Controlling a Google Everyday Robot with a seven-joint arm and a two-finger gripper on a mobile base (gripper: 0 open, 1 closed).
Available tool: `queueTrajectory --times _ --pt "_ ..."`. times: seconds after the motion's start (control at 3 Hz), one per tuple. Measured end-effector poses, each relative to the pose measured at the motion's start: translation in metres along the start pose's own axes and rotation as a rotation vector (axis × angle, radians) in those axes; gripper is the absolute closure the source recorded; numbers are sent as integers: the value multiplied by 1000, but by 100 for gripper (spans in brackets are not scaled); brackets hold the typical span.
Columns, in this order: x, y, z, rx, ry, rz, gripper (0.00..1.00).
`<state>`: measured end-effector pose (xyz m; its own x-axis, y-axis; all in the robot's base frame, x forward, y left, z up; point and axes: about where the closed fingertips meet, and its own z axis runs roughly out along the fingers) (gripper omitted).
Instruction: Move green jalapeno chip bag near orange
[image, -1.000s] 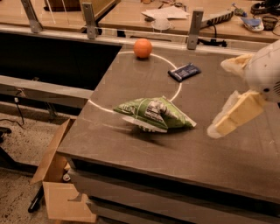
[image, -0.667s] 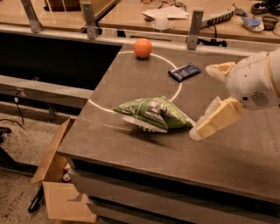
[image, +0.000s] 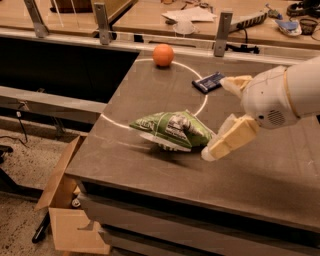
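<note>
The green jalapeno chip bag lies crumpled on the dark table top, near its front left. The orange sits at the table's far edge, well behind the bag. My gripper is at the bag's right end, coming in from the right on the white arm. It is open: one cream finger hovers above the bag's right tip, the other finger stands farther back, apart from the bag. Nothing is held.
A small flat dark blue packet lies behind the gripper, right of the orange. A thin white circle line is drawn on the table. Metal posts line the back edge. An open cardboard box stands on the floor at the left.
The gripper has moved left and slightly down towards the bag, from well to its right to above its right tip. The bag and the orange have not moved.
</note>
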<state>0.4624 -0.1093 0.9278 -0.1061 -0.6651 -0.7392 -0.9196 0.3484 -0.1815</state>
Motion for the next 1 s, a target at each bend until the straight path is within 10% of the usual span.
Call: queueTrajectory --times 0.67,1.0 --pt "2 13 56 -118 -43 -13 4" --pt "7 17 69 -158 -37 -4 26"
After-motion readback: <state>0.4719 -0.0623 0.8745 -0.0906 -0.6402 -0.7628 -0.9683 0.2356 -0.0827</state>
